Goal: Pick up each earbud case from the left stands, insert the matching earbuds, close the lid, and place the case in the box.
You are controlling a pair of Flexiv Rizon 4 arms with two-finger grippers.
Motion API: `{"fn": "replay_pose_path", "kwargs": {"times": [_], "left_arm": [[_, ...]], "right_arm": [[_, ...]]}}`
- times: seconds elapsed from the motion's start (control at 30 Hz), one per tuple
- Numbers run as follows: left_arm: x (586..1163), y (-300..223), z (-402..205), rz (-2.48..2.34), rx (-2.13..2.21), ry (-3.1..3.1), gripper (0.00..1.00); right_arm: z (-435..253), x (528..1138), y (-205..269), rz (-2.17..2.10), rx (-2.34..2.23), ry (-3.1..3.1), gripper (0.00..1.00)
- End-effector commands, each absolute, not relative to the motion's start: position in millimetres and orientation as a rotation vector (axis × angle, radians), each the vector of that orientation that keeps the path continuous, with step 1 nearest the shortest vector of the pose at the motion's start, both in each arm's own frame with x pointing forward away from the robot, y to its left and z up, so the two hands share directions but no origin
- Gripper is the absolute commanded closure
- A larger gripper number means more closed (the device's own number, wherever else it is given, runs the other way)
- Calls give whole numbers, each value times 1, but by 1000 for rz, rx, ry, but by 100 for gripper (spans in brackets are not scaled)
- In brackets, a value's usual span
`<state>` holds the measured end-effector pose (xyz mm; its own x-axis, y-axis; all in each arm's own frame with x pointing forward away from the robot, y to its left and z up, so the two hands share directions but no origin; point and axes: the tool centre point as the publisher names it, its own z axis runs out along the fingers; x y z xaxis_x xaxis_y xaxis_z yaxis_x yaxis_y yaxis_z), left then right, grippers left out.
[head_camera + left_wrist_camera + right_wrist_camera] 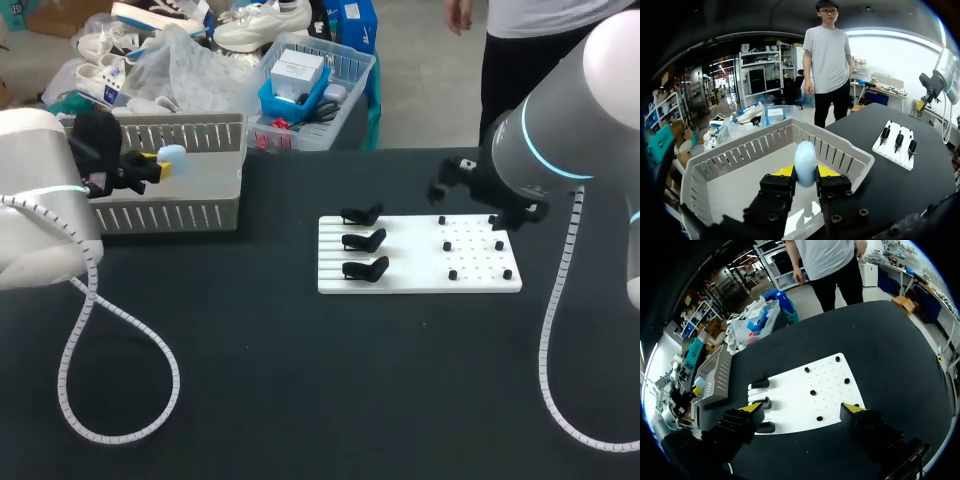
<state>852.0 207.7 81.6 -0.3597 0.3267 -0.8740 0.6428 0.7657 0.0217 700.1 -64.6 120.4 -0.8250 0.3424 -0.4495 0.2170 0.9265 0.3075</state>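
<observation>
Landmark: the white board (pixel 410 255) lay on the dark desk (pixel 300 380), a little right of the middle.
Box: the grey slatted box (pixel 175 216) stood well to the left of the board, toward the desk's far edge.
Left gripper: the left gripper (pixel 805 172) hung over the box, well left of the board, and its fingers pinched the case from both sides.
Case: the pale blue earbud case (pixel 805 161) stood upright between those fingers, above the box floor and not touching it. Its lid looked closed.
Stands: three black stands (pixel 363 241) stood in a column on the board's left part, and none carried a case.
Pegs: small black pegs (pixel 452 274) dotted the board's right part. Whether any held an earbud was too small to tell.
Right gripper: the right gripper (pixel 804 410) hovered above the board's right part, its fingers spread wide with nothing between them.
Done: with all three stands bare, every case appeared to have been picked up. The held case seemed filled and closed, and was probably the last.
Left to do: the held case had not yet been let go into the box.
Uncertain: no other case showed on the visible box floor, but the fingers hid part of it, so the number delivered could not be confirmed.
</observation>
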Motion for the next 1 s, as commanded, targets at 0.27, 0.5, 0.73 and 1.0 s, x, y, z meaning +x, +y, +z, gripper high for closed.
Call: {"fn": "replay_pose_path", "kwargs": {"times": [0.27,0.5,0.73,1.0], "left_arm": [[836,168,92,-178,715,1849,0],[781,121,124,-239,847,1709,0],[740,79,144,-372,884,1665,0],[723,46,146,-424,979,1669,0]], "right_arm": [[119,697,-65,333,403,2559,0],[119,697,-65,333,403,2559,0],[119,697,-65,333,403,2559,0],[119,697,-65,333,403,2559,0]]}}
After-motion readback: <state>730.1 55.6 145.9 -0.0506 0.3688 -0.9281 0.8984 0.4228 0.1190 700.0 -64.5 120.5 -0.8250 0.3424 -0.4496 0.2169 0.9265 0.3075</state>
